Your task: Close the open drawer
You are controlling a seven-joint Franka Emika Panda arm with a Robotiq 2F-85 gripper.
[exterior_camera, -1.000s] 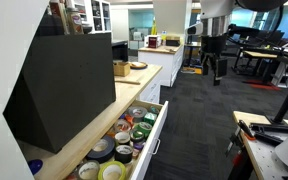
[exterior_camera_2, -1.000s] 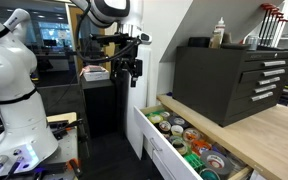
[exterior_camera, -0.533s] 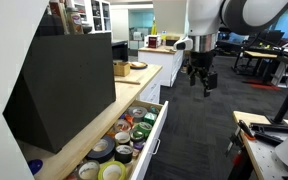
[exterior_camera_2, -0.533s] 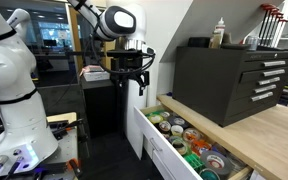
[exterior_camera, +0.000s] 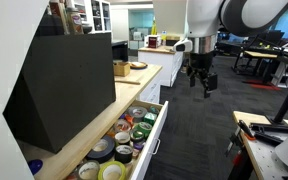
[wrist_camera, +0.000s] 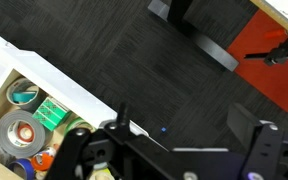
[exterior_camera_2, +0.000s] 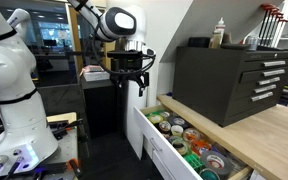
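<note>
The long white drawer (exterior_camera: pixel 150 140) stands pulled out from under the wooden counter, full of coloured tape rolls (exterior_camera: pixel 124 135). It also shows in an exterior view (exterior_camera_2: pixel 160 150), and its white front edge with tape rolls shows in the wrist view (wrist_camera: pixel 54 80). My gripper (exterior_camera: pixel 202 88) hangs in the air over the dark carpet, beyond the drawer's far end and apart from it, with its fingers open and empty. It shows in an exterior view (exterior_camera_2: pixel 136 84) and in the wrist view (wrist_camera: pixel 189 130).
A large black cabinet (exterior_camera: pixel 64 85) sits on the wooden counter (exterior_camera: pixel 134 78) above the drawer. A white robot body (exterior_camera_2: pixel 14 90) stands nearby. A workbench corner (exterior_camera: pixel 264 145) with tools is across the aisle. Dark carpet (exterior_camera: pixel 199 130) lies in front of the drawer.
Over the last second my arm swung down and closer toward the drawer. In the last half second it has not visibly moved.
</note>
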